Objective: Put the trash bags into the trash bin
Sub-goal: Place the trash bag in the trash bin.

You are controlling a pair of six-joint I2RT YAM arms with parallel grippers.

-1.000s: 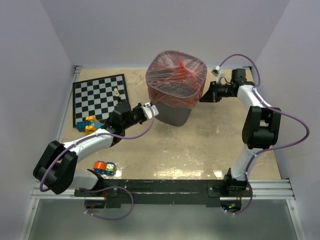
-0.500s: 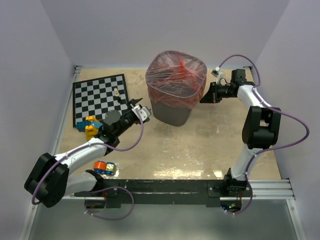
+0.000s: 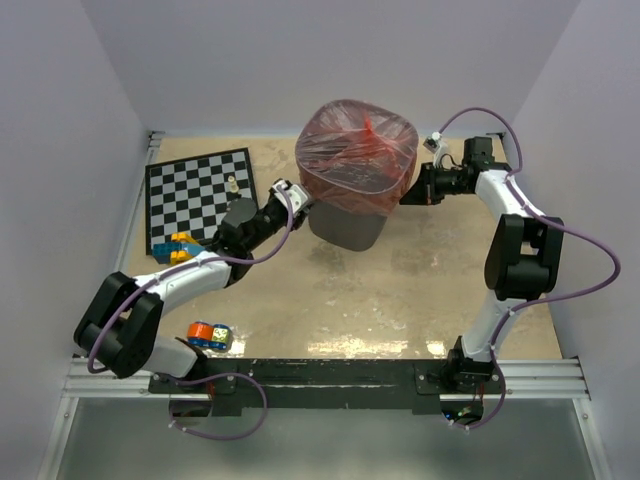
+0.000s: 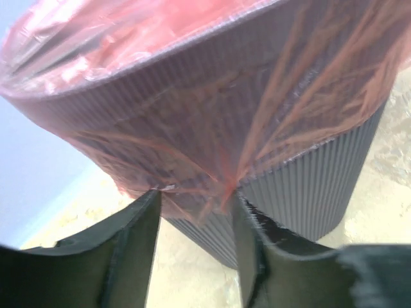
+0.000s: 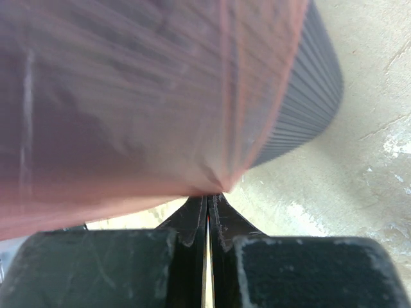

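Left gripper is in at the near-left side of the dark grey ribbed trash bin, jaws apart, with the hem of the thin, crinkly red-orange plastic film bag right at their tips. Over on the right side, the right gripper has its jaws pressed together, clamped on a pinch of that film. The bag is stretched over the bin's rim and down its upper wall, and the bin stands upright at the back-centre of the bench. There's open tan surface in front and to the right. A black-and-white chessboard lies to the left, with colourful toy blocks at its near edge. Pale walls close in on three sides.
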